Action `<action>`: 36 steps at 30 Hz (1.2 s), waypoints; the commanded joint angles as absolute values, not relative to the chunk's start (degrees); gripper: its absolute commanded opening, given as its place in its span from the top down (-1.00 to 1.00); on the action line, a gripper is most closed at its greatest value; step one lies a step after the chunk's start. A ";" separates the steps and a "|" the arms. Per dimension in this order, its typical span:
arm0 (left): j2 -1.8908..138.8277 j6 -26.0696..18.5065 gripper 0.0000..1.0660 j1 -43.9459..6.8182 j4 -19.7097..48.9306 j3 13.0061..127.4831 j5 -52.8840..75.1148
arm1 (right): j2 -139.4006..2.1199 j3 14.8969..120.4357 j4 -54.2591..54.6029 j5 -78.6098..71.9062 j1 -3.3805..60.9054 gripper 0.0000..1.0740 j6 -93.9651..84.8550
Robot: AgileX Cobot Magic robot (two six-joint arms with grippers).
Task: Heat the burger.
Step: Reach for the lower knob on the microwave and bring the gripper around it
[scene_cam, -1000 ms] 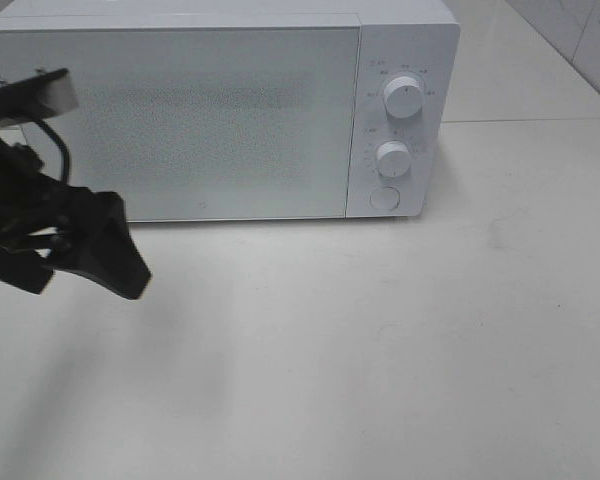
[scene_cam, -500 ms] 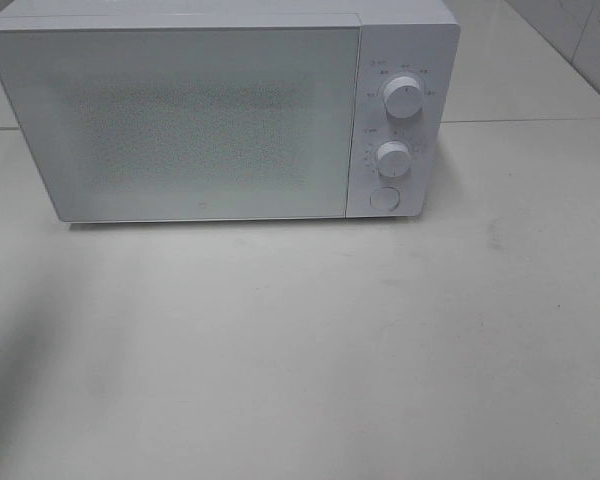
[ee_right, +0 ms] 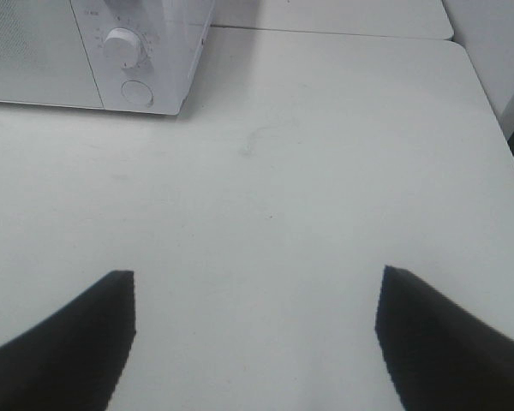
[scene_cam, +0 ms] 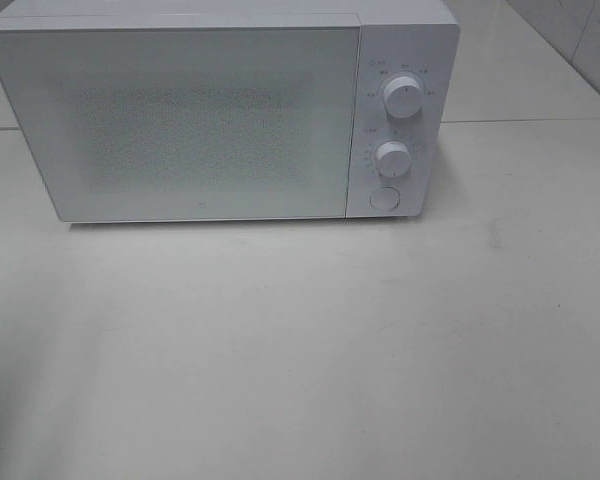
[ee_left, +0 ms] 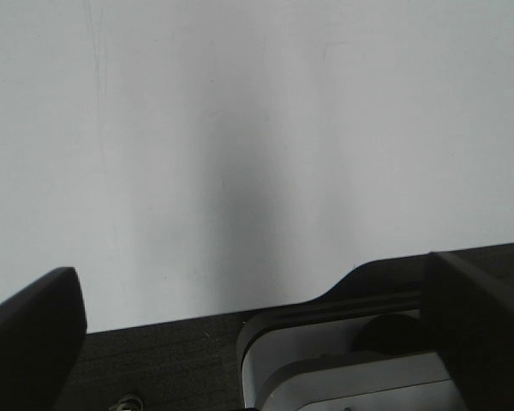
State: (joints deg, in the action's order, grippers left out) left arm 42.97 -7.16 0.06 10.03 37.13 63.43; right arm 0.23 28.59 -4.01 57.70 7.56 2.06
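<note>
Fingers (ee_left: 30, 334) of your left gripper (ee_left: 250, 265) stand wide apart in the left wrist view, one dark finger at each side, with nothing between them. They hang over a plain white surface (ee_left: 257, 128). Past its edge you see dark ground and a grey-white rounded part (ee_left: 325, 377), which may be an arm's base, though the view is too close to be sure.

In the right wrist view your right gripper (ee_right: 255, 276) is spread open too, its two black fingers (ee_right: 77, 342) apart and holding nothing, above the white table (ee_right: 325, 171). Well apart from it, ahead, stands the front corner of a white microwave (ee_right: 34, 51). You can see its lower knob (ee_right: 120, 47) with the round button (ee_right: 137, 92) just beneath.

From the high camera you see the microwave whole, standing at the back of the table with its door (scene_cam: 180, 120) shut. The door's frosted panel shows nothing of the inside. On the panel right of the door the upper knob (scene_cam: 404, 97) sits above the lower knob, and the round button is lowest.

As for the burger, you cannot tell from these views where it is.
</note>
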 commanded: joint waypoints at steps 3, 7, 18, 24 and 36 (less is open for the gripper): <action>32.66 -5.44 -0.87 0.11 9.63 33.52 63.60 | 1.78 28.48 -4.01 57.12 7.33 -0.40 2.23; 27.22 -5.44 -0.87 0.11 8.37 33.00 63.43 | 1.78 28.48 -4.01 57.12 7.33 -0.40 2.23; 5.50 -5.39 -0.87 0.11 6.25 29.68 61.36 | 1.78 28.48 -4.01 57.12 7.33 -0.40 2.23; -1.49 -5.39 -0.87 0.11 6.02 29.68 61.36 | 1.78 28.48 -4.01 57.12 7.33 -0.40 2.23; -1.78 -4.98 -0.87 0.00 6.19 29.68 61.36 | 1.78 28.48 -4.01 57.12 7.33 -0.40 2.23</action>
State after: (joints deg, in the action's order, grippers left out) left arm -0.29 -5.44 0.06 6.07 29.79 62.22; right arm 0.23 28.59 -4.01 57.70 7.56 2.06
